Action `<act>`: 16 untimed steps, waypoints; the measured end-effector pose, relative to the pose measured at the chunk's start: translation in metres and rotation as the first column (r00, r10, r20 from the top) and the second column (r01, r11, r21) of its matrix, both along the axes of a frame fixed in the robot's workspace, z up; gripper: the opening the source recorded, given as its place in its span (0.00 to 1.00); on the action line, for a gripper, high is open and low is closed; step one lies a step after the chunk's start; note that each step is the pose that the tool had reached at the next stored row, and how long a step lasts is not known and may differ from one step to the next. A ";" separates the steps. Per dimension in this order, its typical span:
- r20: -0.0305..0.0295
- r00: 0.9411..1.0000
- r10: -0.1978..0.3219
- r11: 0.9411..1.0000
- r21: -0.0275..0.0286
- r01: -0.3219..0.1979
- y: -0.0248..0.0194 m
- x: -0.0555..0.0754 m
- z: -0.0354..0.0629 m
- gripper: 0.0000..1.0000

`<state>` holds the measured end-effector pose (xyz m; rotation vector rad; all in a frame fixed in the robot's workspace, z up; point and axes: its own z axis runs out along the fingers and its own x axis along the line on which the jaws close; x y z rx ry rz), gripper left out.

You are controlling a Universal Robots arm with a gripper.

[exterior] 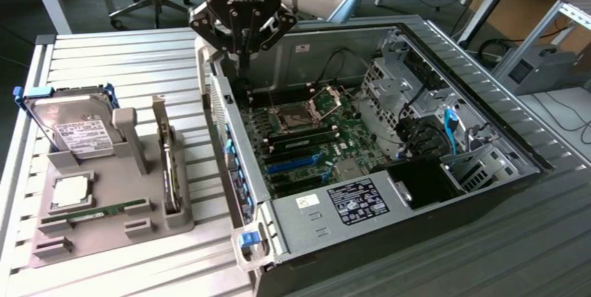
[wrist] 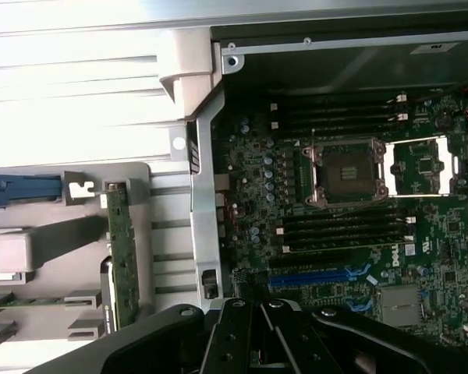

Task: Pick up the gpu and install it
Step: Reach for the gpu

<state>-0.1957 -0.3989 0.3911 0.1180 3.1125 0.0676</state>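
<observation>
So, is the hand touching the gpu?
Apart. The exterior view shows the hand above the computer case, the gpu standing in its grey holder well aside.

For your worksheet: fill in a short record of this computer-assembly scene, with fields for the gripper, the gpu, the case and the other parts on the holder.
gripper: shut, nothing in it, over a corner of the case
gpu: on edge in the grey holder, apart from the gripper
case: open, motherboard exposed
hard drive: upright in the holder
memory stick: lying in the holder
task state: gpu not picked up
</observation>
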 end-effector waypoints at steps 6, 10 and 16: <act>0.000 1.000 0.000 1.000 0.000 0.000 0.0000 -0.008 -0.0001 0.11; 0.000 1.000 0.000 1.000 0.000 0.000 0.0000 -0.014 -0.0001 0.11; 0.000 1.000 0.000 1.000 0.000 0.000 0.0000 -0.024 -0.0002 0.11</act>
